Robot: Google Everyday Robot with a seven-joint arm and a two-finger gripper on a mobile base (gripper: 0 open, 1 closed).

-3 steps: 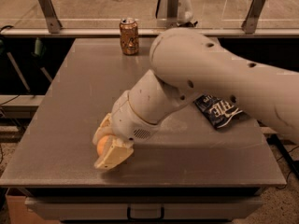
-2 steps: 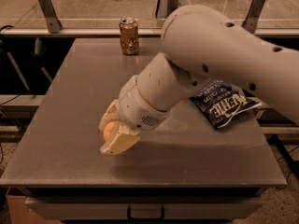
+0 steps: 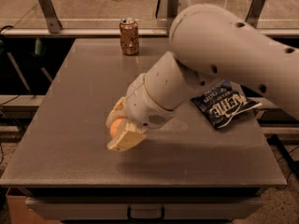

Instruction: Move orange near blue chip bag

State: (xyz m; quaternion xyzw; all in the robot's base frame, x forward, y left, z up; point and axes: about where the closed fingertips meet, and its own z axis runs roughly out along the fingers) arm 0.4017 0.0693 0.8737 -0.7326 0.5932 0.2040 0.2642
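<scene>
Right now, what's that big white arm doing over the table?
The robot's gripper holds the orange between its fingers, over the front-left part of the table. The blue chip bag lies flat on the right side, well apart from it. A drink can stands at the back.

**Setting: robotics lab / test bay**

Grey metal work table (image 3: 70, 125) with a drawer (image 3: 145, 213) under its front edge, on a bare speckled floor (image 3: 93, 3). Angled metal brackets (image 3: 46, 6) stand along a rail behind it, with a loose cable (image 3: 13, 98) at left. A large white robot arm (image 3: 224, 45) reaches over the top. Its gripper (image 3: 122, 133) is low over the table's front-left part, clasping the orange (image 3: 115, 126).
</scene>
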